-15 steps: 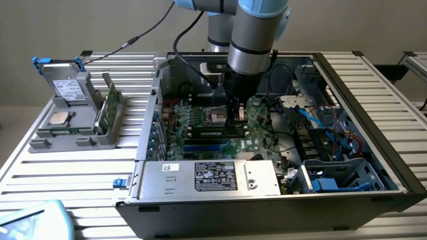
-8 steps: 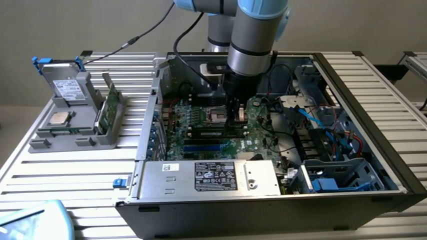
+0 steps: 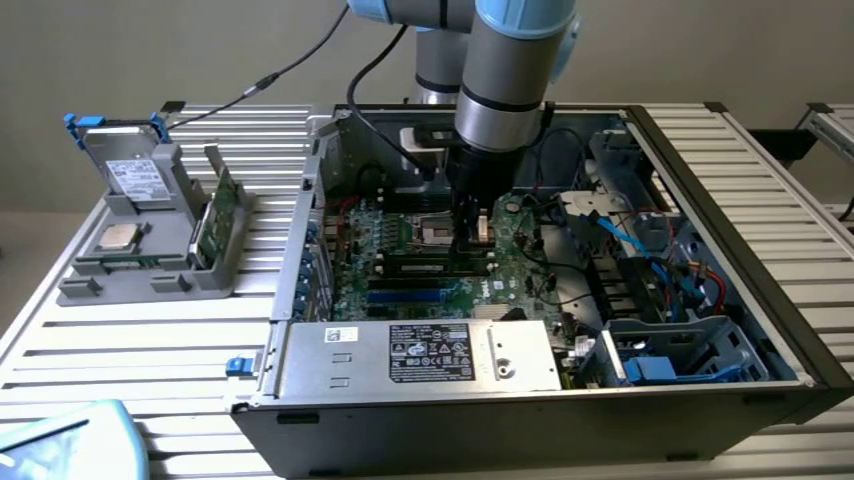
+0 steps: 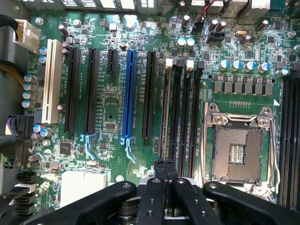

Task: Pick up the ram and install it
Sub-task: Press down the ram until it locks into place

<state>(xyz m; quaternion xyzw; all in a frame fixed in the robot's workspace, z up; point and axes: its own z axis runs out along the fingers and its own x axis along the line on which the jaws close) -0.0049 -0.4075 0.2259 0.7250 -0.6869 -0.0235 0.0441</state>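
The ram (image 3: 424,266) stands on edge in a black memory slot of the motherboard (image 3: 400,290) inside the open computer case. From the wrist camera I look straight down on the ram's (image 4: 165,112) thin top edge, in the slot farthest from the processor socket (image 4: 236,152). My gripper (image 4: 165,164) is shut, its two fingertips pressed together right over one end of the stick. In the exterior view my gripper (image 3: 469,238) reaches straight down into the case at that end. Whether the tips touch the stick I cannot tell.
Three empty memory slots (image 4: 185,112) lie beside the stick, and a blue expansion slot (image 4: 129,93) is further off. The power supply (image 3: 420,355) covers the left and middle of the case front. Outside, at the exterior view's left, a grey fixture (image 3: 147,270) holds a drive, a processor chip and a green card (image 3: 220,215).
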